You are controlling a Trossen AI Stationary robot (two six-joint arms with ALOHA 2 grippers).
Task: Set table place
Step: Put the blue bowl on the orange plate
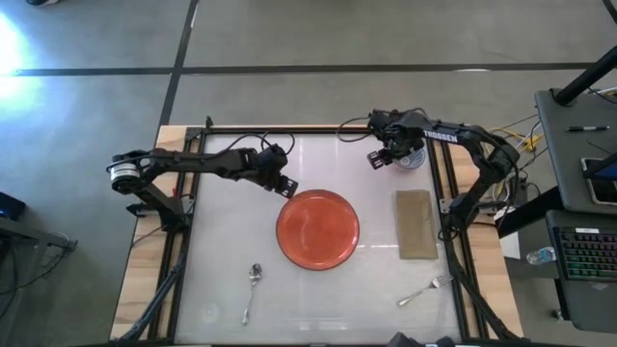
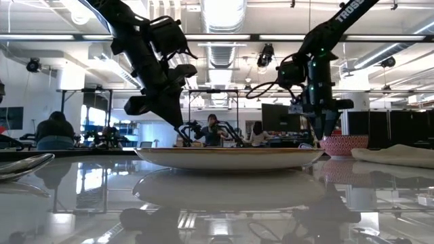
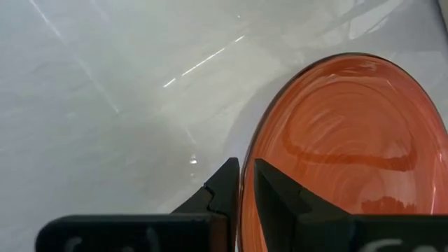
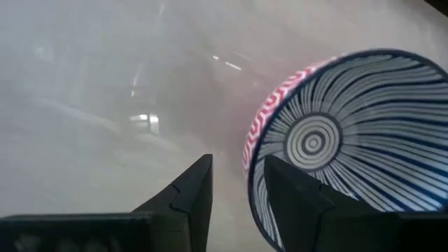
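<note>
A grey concrete floor (image 1: 318, 39) crossed by dark seams surrounds the work area. On the right stands a grey desk (image 1: 578, 154) carrying a backlit keyboard (image 1: 580, 258). Across the room, long ceiling light strips (image 2: 61, 37) and exposed ducts (image 2: 224, 51) run overhead, and seated people (image 2: 54, 130), apparently at workstations, face dark monitors (image 2: 274, 116).

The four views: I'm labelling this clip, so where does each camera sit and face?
High: overhead, straight down on the glossy white table; both arms show.
Low: at tabletop height, level across the round orange plate; both arms hang in.
Left wrist: left gripper fingers straddle the plate rim.
Right wrist: right gripper beside the blue-striped bowl.
All four share plate or bowl.
</note>
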